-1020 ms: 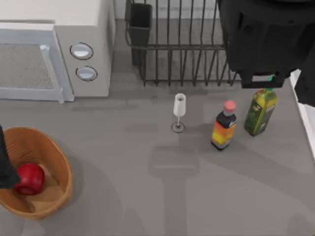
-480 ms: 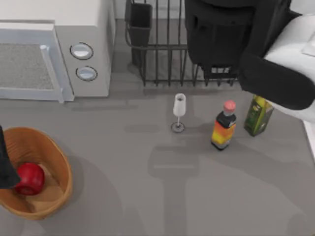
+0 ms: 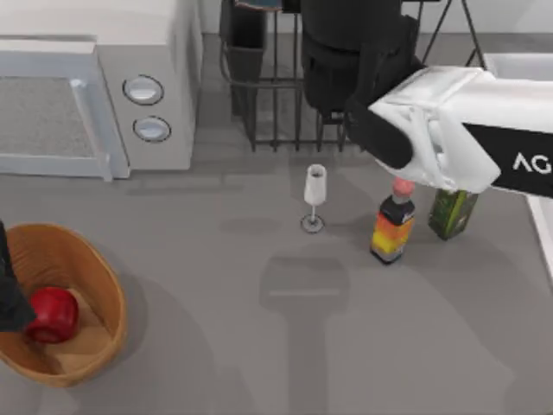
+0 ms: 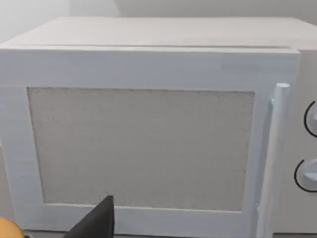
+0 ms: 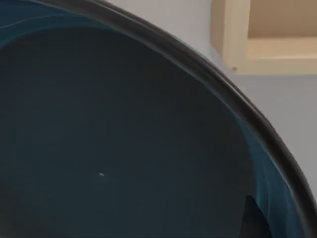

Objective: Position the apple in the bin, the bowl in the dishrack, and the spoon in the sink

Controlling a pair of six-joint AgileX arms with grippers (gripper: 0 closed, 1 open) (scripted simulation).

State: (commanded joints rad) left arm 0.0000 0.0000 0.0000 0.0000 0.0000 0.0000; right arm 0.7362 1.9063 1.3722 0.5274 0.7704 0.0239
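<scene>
while over dishrack [image 3: 276, 86], bowl [image 5: 124, 139] against right jaws

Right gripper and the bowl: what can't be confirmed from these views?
- Right gripper's grip: top view, hidden under the arm's own dark wrist; right wrist view, the bowl blocks it.
- Bowl relative to the dishrack: top view, the arm covers it.
- Left gripper: cut off at the top view's left edge beside the bin; fingers unreadable.
- Olive oil bottle: top hidden by the arm.
</scene>
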